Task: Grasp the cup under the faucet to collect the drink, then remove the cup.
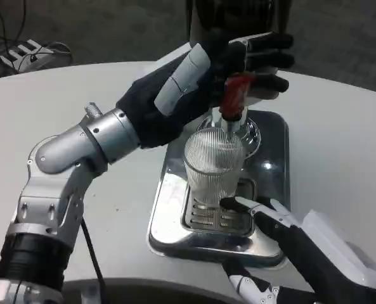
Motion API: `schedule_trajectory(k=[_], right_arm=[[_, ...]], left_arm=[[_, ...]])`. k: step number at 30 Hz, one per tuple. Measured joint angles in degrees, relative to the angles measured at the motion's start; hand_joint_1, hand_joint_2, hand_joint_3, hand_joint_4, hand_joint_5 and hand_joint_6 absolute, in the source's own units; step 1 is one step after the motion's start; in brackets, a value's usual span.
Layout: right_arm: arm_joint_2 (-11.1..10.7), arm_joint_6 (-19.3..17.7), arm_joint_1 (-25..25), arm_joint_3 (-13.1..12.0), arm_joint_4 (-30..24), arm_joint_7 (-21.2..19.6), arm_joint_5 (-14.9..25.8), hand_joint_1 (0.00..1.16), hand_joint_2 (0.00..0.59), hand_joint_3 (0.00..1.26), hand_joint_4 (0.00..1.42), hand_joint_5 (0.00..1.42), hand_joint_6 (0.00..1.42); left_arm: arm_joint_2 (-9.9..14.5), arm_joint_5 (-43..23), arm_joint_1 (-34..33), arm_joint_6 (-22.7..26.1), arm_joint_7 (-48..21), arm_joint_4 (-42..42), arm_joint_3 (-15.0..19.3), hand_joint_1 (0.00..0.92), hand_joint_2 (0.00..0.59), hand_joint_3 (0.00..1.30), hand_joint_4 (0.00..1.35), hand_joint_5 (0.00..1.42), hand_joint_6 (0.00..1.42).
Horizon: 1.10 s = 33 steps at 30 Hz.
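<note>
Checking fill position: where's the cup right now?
In the head view the cup stands centre frame on the metal tray's grate, directly under the red tap. The right hand's fingertips sit at its base.

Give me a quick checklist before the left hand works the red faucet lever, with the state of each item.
1. Cup under the faucet: ok, it stands upright right below it.
2. Cup on the drip grate of the metal tray: ok.
3. Left hand at the red lever: ok, fingers reach over it; firm contact cannot tell.
4. Right hand holding the cup: not ok, fingertips lie near its base, not wrapped around it.
5. Drink in the cup: cannot tell.
</note>
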Motion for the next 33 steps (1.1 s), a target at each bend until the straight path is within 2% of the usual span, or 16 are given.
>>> schedule_trajectory(k=[6, 18, 22, 33], right_arm=[[0.0, 0.0, -0.1, -0.1, 0.1, 0.0, 0.0, 0.63, 0.491, 0.16, 0.12, 0.00, 0.00], [0.0, 0.0, -0.3, 0.0, 0.8, 0.0, 0.0, 0.63, 0.491, 0.16, 0.12, 0.00, 0.00], [0.0, 0.0, -0.4, 0.0, 0.8, 0.0, 0.0, 0.63, 0.491, 0.16, 0.12, 0.00, 0.00], [0.0, 0.0, -0.4, -0.1, 0.9, 0.0, 0.0, 0.63, 0.491, 0.16, 0.12, 0.00, 0.00]], left_arm=[[0.4, 3.9, -0.2, -3.4, -0.1, 0.0, -0.8, 0.000, 0.070, 0.21, 0.20, 0.28, 0.22], [1.4, 6.6, -0.2, -8.3, 0.1, 1.9, -1.9, 0.000, 0.075, 0.21, 0.21, 0.29, 0.22], [1.9, 10.5, -0.2, -12.4, 2.4, 1.9, -2.8, 0.000, 0.077, 0.21, 0.21, 0.29, 0.22], [2.5, 13.6, -0.2, -16.5, 4.7, 1.8, -4.6, 0.000, 0.078, 0.22, 0.21, 0.30, 0.22]])
